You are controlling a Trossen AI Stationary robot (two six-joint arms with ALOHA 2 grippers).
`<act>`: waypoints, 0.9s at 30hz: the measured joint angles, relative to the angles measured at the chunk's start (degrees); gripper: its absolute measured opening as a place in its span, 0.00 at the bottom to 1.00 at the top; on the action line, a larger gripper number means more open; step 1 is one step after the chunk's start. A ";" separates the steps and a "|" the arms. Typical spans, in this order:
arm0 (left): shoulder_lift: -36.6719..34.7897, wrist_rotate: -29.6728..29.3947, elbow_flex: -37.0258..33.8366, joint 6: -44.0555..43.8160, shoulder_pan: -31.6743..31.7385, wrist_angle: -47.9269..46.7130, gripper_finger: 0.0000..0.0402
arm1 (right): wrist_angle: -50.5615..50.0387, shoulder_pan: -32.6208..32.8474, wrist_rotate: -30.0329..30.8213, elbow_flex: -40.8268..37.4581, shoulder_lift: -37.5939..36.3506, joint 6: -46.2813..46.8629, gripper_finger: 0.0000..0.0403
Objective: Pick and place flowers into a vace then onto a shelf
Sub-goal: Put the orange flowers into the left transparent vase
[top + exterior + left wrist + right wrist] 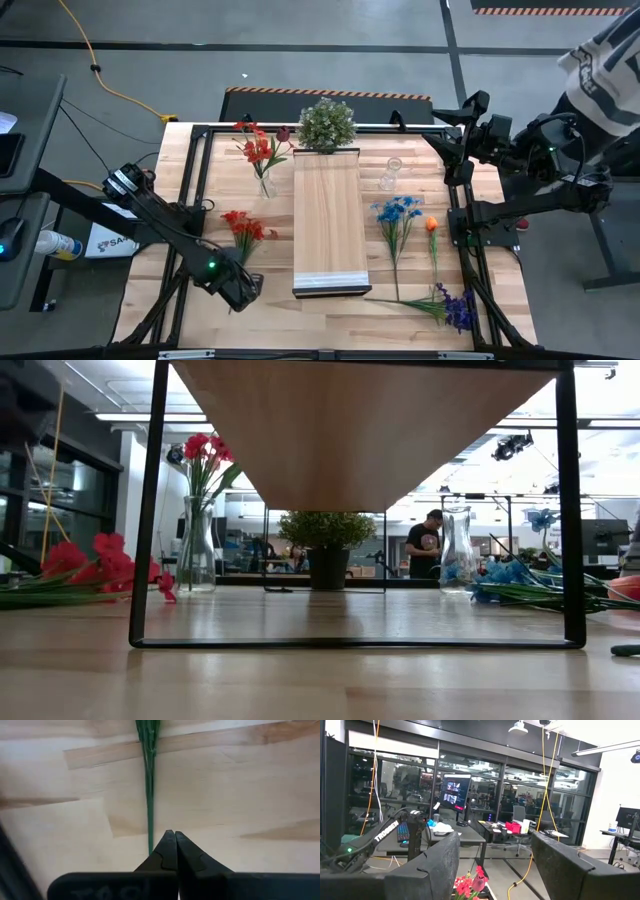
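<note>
- Left gripper [172, 836] – fingers pressed shut, empty, above the thin green stem [150, 795] of the red artificial flowers [243, 228] lying on the slatted wooden worktop [180, 170], left of the shelf
- Right gripper [495, 865] – fingers apart, empty, raised off the worktop's right edge
- Long light-wood shelf [328, 215] stands mid-worktop; blue, orange, purple flowers [400, 212] lie right of it

One camera looks straight down on the desk [330, 318]; another sits level at its surface, facing the room. Both share the potted plant [326, 124].
</note>
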 joint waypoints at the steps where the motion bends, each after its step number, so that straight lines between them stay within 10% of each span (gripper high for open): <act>1: 0.00 -0.17 1.01 0.02 0.00 -1.69 0.05 | 0.00 0.01 0.00 0.01 0.00 0.01 0.59; 27: 0.33 -2.40 4.32 0.02 0.02 -8.79 0.12 | -0.61 -0.01 0.00 0.02 0.00 -0.52 0.59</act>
